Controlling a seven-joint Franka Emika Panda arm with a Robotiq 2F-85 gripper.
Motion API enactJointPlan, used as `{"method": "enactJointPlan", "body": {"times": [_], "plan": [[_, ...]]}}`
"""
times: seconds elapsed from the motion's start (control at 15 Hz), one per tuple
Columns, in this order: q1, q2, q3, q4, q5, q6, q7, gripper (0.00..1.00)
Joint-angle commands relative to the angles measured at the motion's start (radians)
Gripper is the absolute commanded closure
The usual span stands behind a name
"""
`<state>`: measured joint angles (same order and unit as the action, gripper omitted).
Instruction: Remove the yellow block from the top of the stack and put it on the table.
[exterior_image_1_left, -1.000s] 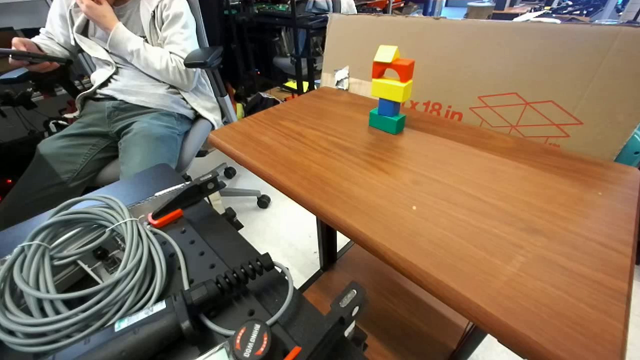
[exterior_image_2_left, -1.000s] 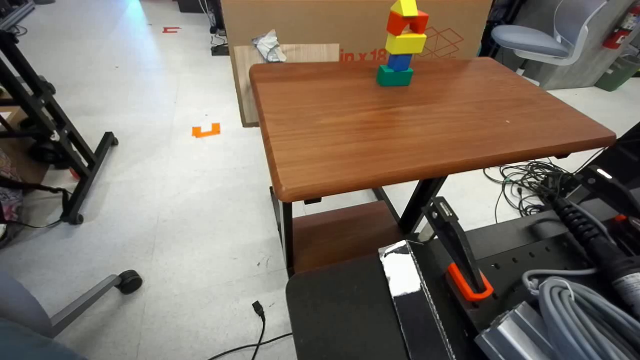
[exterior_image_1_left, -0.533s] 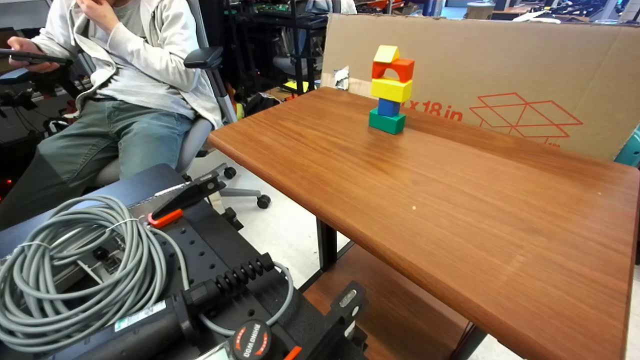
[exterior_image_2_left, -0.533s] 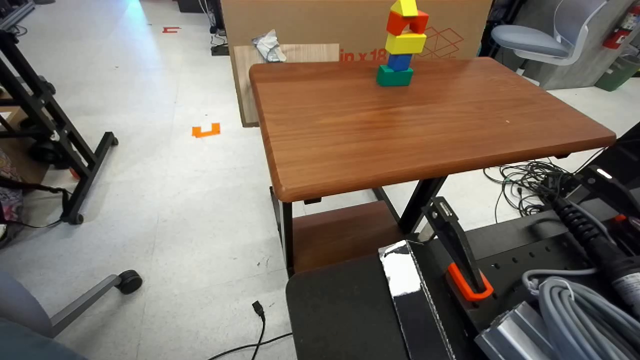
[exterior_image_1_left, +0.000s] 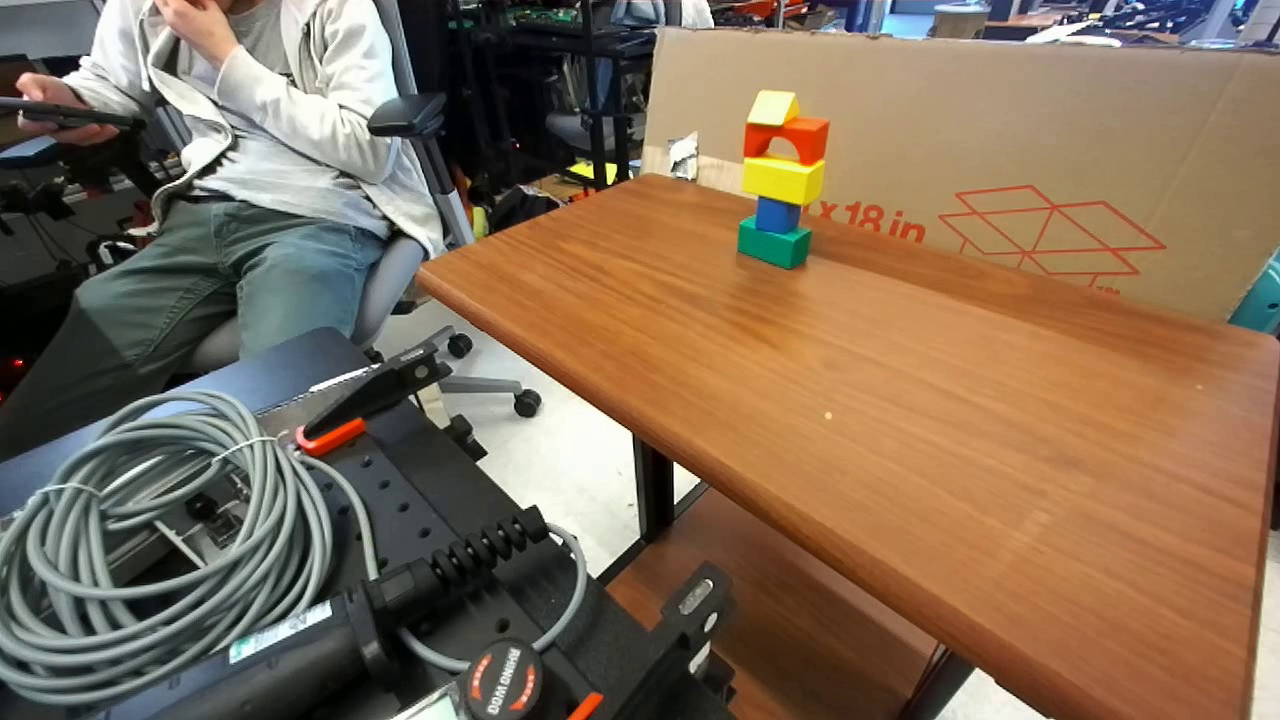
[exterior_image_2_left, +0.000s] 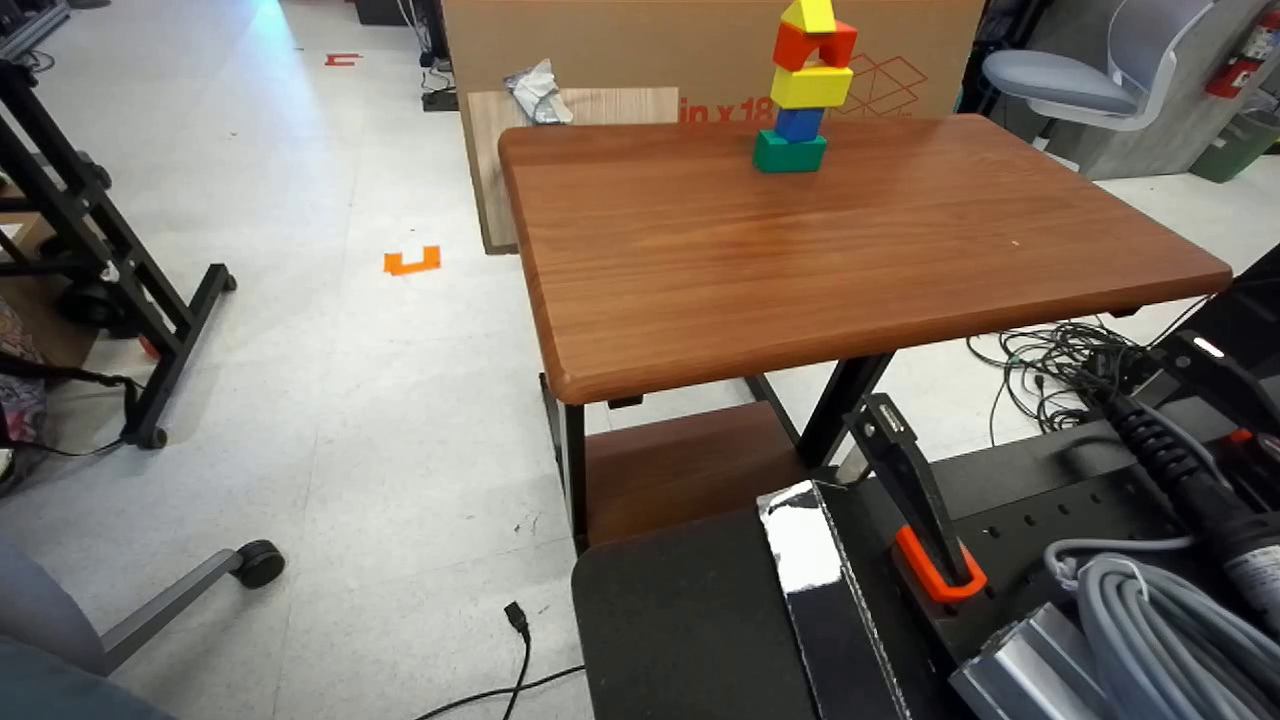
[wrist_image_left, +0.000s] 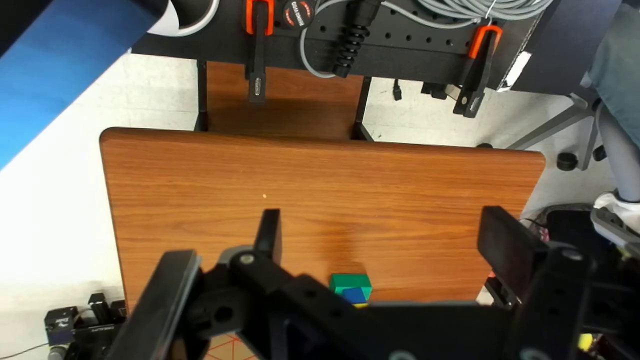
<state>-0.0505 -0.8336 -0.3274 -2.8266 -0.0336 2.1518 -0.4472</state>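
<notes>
The yellow block (exterior_image_1_left: 773, 106) tops the stack in both exterior views, where it shows as a small wedge-like piece (exterior_image_2_left: 810, 16). Below it the stack has a red arch (exterior_image_1_left: 788, 139), a yellow rectangular block (exterior_image_1_left: 783, 180), a blue block (exterior_image_1_left: 777, 214) and a green base (exterior_image_1_left: 774, 243). The stack stands near the far edge of the brown table (exterior_image_2_left: 850, 250). My gripper (wrist_image_left: 382, 220) is open and empty in the wrist view, apart from the stack. There the green base (wrist_image_left: 350, 280) and blue block show, but the gripper body hides the stack's top.
A big cardboard box (exterior_image_1_left: 1050, 130) stands behind the table. A black bench with coiled grey cable (exterior_image_1_left: 170, 540) and clamps (exterior_image_2_left: 925, 520) lies on the near side. A seated person (exterior_image_1_left: 250, 150) is beside the table.
</notes>
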Motion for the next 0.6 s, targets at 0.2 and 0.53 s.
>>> {"method": "enactJointPlan", "body": {"times": [0.2,0.53], "plan": [[0.094,0.229,0.050,0.139,0.119,-0.022,0.071,0.00],[0.152,0.479,0.133,0.294,0.246,0.053,0.150,0.00]]}}
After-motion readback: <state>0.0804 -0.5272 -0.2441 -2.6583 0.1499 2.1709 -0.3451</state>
